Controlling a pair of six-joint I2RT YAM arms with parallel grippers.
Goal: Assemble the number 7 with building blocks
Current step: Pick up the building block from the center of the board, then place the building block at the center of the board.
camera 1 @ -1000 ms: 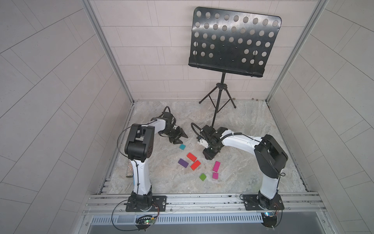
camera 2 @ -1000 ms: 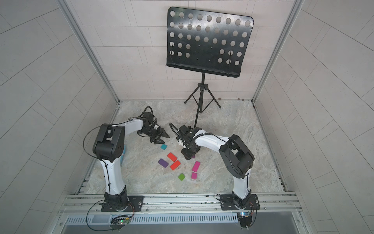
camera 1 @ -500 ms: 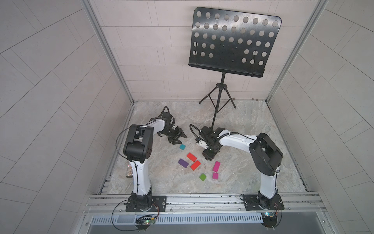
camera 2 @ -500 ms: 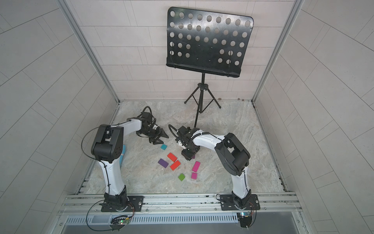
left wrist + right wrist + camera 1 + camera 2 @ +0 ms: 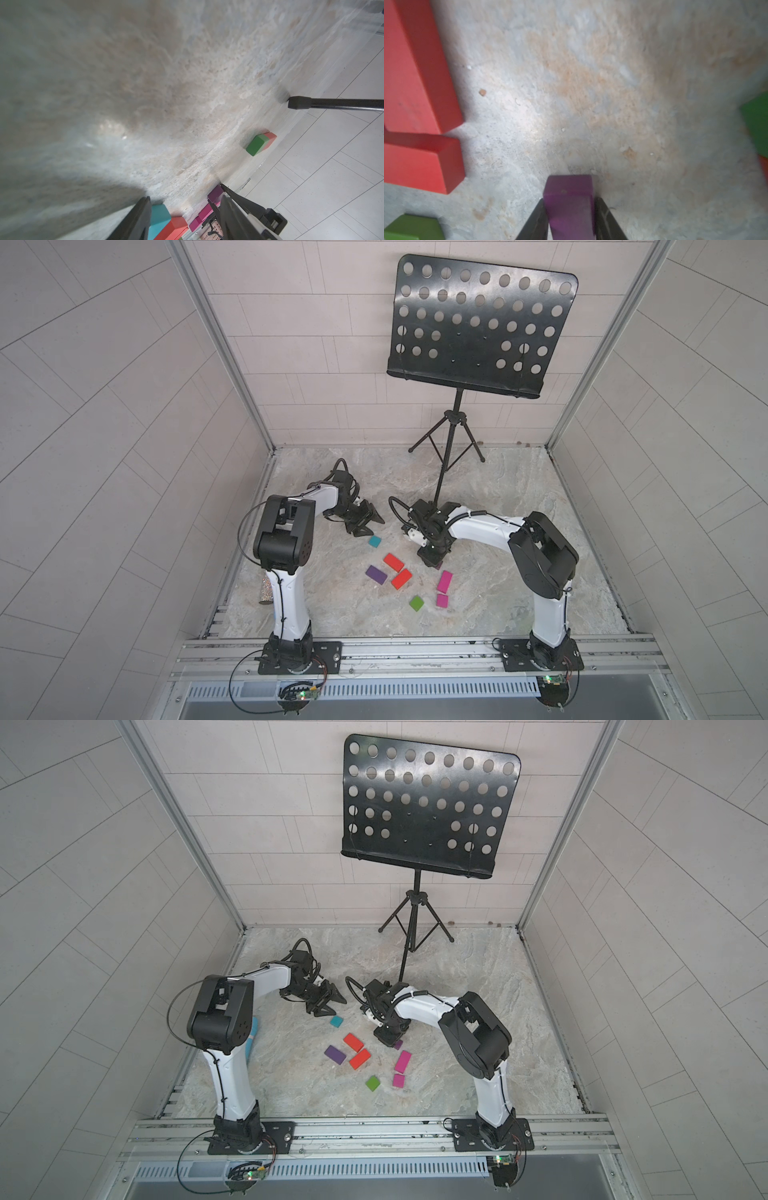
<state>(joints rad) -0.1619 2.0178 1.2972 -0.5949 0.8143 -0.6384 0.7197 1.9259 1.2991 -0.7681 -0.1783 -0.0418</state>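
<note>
The building blocks lie loose on the marble floor: a teal square [image 5: 375, 541], two red rectangles [image 5: 393, 561] [image 5: 401, 579], a purple rectangle [image 5: 376, 575], a magenta rectangle [image 5: 444, 581], a magenta square [image 5: 442, 600] and a green square [image 5: 416, 603]. The number 7 shows in no view. My right gripper [image 5: 432, 561] points down, shut on a small purple block [image 5: 570, 199] that rests on or just above the floor. My left gripper [image 5: 368, 524] hangs open just behind the teal square [image 5: 159, 217], holding nothing.
A black music stand [image 5: 453, 431] has its tripod feet on the floor behind both grippers. A glittery cylinder [image 5: 265, 591] lies by the left wall. A green block beside a pale red one [image 5: 256, 144] sits near the right gripper, hidden in both top views.
The right gripper has closed on the small purple block, and its arm has shifted slightly. The left arm and the loose blocks have not moved.
</note>
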